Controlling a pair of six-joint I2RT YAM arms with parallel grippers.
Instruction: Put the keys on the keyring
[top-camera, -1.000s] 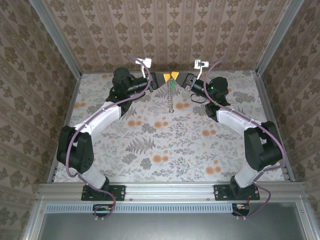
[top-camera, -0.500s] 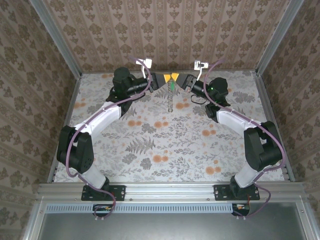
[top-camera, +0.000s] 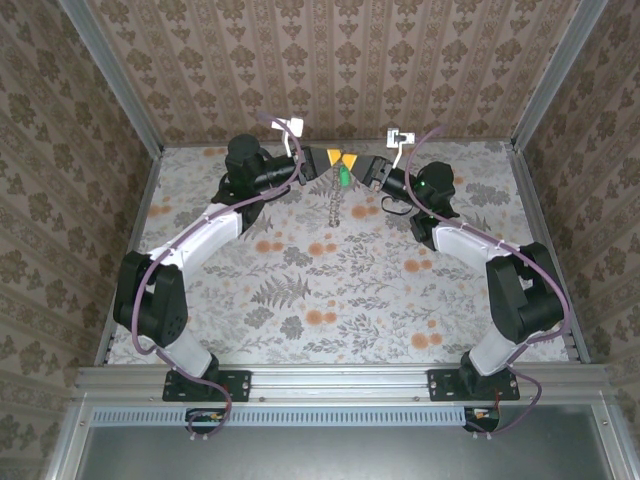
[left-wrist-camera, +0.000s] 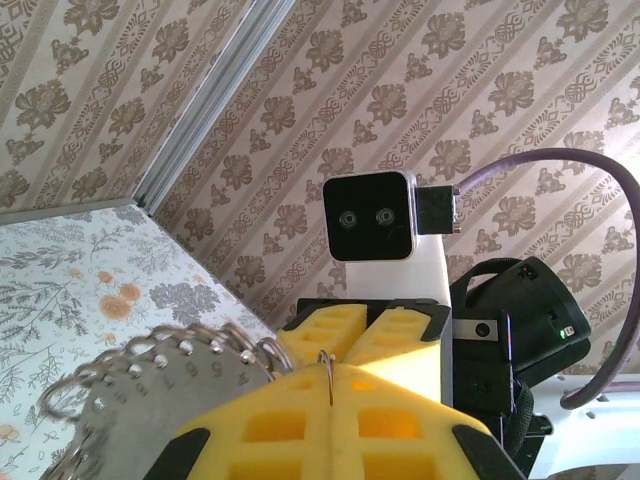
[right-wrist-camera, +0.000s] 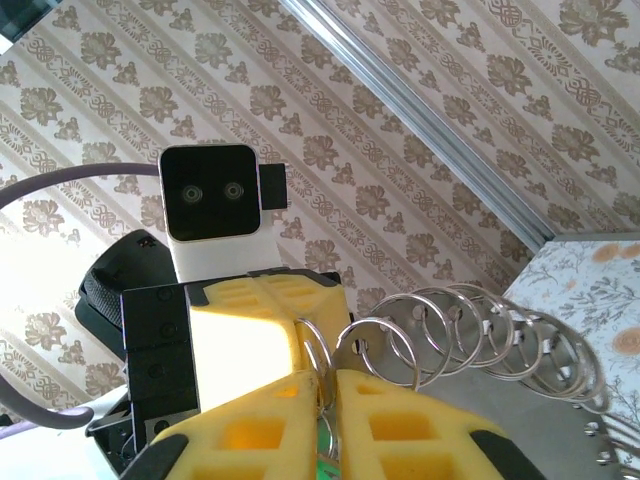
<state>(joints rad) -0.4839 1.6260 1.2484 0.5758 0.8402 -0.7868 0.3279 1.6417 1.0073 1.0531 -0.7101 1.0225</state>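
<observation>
Lowered slightly since a second ago are the right jaws, and the string of silvery rings (top-camera: 333, 205) now hangs a little further left above the table (top-camera: 330, 290). The left jaws are pressed fully together, and a thin wire of the keyring (left-wrist-camera: 330, 372) is pinched in their seam. The right jaws are seen all but shut, tip to tip with the left ones over the far middle of the table. The green head of the key (top-camera: 342, 177) is caught low in their seam, though how firmly cannot be told. The key is thus placed just right of and below the held loop, and its long axis appears to run downward, across the line joining the jaws. The right arm is judged the one to feed the key leftward onto the ring.
</observation>
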